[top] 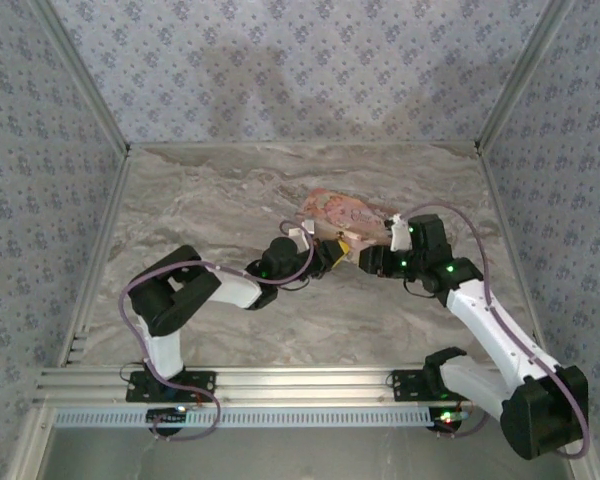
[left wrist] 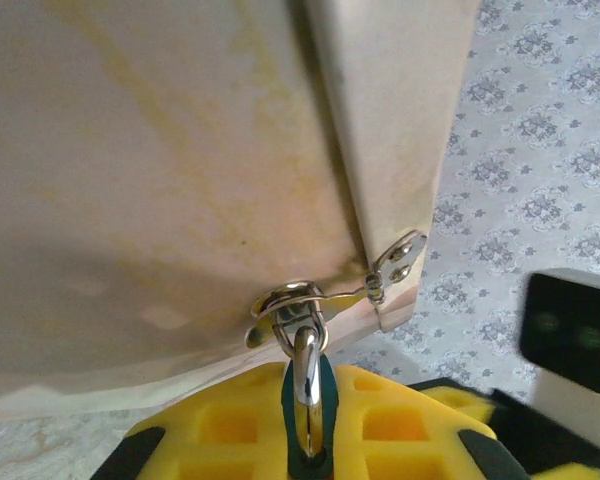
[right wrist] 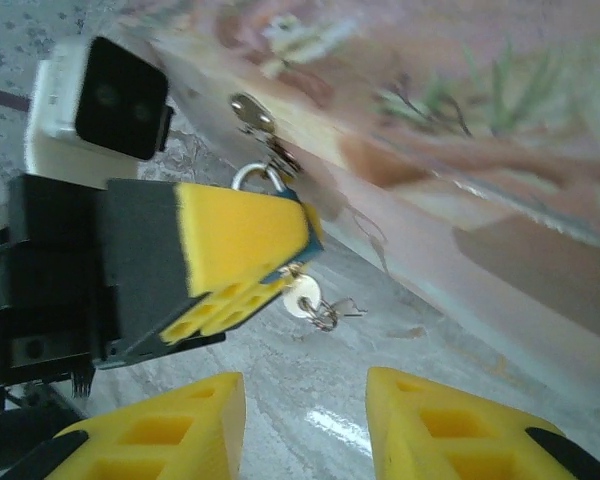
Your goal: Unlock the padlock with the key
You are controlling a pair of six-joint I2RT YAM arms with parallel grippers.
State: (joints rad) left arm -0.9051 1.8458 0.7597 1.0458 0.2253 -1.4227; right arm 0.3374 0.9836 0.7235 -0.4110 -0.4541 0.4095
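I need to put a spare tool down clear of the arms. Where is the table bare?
Bare: the far-left table, between left wall and box; also the near middle, between the arm bases. Crowded: the box's front, where the left gripper, holding the padlock, faces the open right gripper.

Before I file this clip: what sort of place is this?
Probably a lab robot cell, not a home: patterned panels wall in a marble-look table, and an aluminium rail along its near edge carries the left arm and right arm.
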